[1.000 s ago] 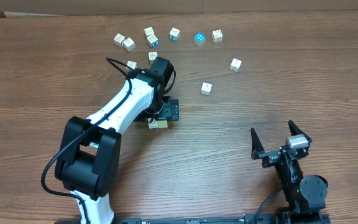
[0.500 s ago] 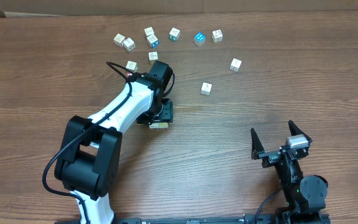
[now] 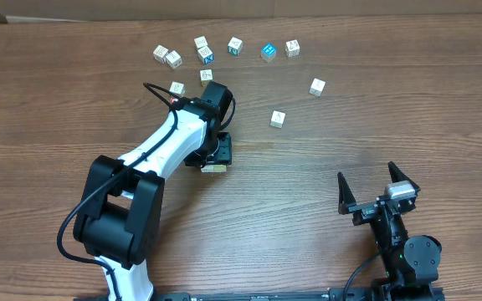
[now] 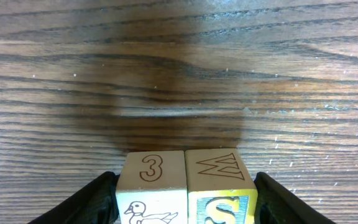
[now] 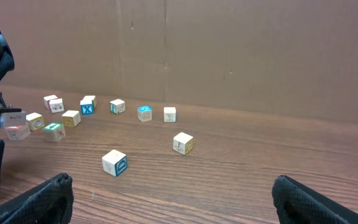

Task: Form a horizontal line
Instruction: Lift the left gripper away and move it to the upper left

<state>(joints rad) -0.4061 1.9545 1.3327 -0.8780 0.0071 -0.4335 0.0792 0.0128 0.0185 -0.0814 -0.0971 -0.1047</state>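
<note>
In the left wrist view, a white cube (image 4: 151, 186) with a "3" and a duck and a pale yellow cube (image 4: 219, 186) with a "W" and an "S" stand pressed side by side. My left gripper (image 4: 185, 202) is shut on the pair, one black finger (image 4: 92, 202) against each outer side. From overhead the pair (image 3: 213, 168) peeks out under the left gripper (image 3: 214, 155) at mid-table. The blue cube with a white X (image 3: 207, 57) sits in the far row. My right gripper (image 3: 377, 191) stands open near the front right, holding nothing.
Several loose cubes lie along the far side, among them a blue one (image 3: 268, 52) and white ones (image 3: 292, 48) (image 3: 317, 86) (image 3: 279, 119). Two more cubes (image 3: 177, 87) (image 3: 206, 75) lie just behind the left arm. A cardboard wall (image 5: 229, 50) bounds the back.
My left gripper has closed from wide open onto the two cubes, bringing them together. The right arm has not moved.
</note>
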